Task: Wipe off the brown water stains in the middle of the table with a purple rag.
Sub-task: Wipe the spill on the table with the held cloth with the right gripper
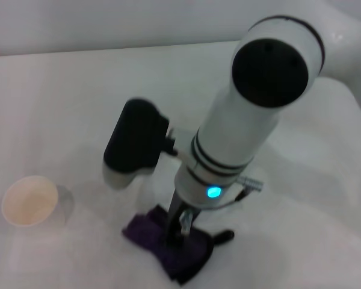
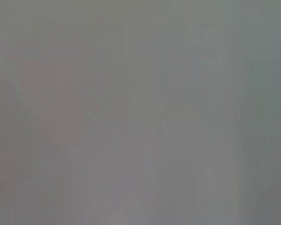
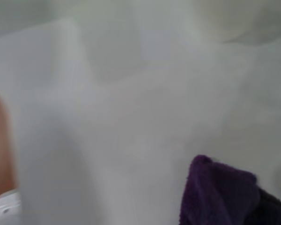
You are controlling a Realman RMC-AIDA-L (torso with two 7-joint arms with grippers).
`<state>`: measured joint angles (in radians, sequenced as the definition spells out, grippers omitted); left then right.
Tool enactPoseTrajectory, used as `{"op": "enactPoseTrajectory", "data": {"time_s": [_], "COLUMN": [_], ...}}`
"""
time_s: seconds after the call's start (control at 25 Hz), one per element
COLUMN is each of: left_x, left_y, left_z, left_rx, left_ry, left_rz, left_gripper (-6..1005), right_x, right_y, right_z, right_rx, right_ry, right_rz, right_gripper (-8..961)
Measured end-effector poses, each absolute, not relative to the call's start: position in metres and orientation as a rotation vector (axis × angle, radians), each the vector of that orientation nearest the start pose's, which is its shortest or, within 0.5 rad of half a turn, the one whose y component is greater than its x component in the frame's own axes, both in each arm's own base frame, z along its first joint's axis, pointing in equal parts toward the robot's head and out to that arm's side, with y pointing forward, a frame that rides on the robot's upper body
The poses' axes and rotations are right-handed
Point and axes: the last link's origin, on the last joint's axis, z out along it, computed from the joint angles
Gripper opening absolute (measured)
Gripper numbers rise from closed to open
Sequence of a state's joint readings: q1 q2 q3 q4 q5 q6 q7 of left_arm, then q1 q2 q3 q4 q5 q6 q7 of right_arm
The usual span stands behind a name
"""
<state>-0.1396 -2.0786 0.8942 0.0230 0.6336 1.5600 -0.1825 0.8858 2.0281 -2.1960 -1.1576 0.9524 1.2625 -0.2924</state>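
The purple rag (image 1: 168,247) is taken as the landmark. It lies crumpled on the white table (image 1: 301,198), at the near edge of the head view, with its black edging and a small black loop sticking out on the side away from the paper cup (image 1: 29,200).

The right gripper (image 1: 175,232) is pointed straight down onto the rag, its dark fingers planted in the cloth near the middle. Whether the fingers are apart, together or clamped on the cloth cannot be told, since they are partly hidden by the wrist and the folds. Directly above the rag, the white forearm is seen rising toward the camera, with a blue light lit on the wrist ring and a black camera housing mounted on the cup side.

The paper cup stands upright on the table, well apart from the rag, to the robot's left of it.

The brown water stains cannot be made out on the table around the rag.

In the right wrist view, one corner of the rag (image 3: 225,197) is seen against bare table (image 3: 131,117).

The left wrist view shows only a featureless grey field, and the left gripper is not seen.
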Motion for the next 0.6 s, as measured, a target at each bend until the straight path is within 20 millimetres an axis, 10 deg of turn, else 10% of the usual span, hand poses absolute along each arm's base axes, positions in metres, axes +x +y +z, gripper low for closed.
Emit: {"op": "enactPoseTrajectory", "data": {"time_s": [0.6], "left_x": [-0.388], "left_y": [0.203], "left_z": [0.026], "left_rx": [-1.48], "left_ry": [-0.427], "left_rz": [-0.63], "left_gripper": [892], "right_x": [0.147], "right_y": [0.353], "right_z": [-0.076], "right_rx": [-2.601], "right_ry": [0.729], "right_rz": [-0.757], "right_gripper": [100]}}
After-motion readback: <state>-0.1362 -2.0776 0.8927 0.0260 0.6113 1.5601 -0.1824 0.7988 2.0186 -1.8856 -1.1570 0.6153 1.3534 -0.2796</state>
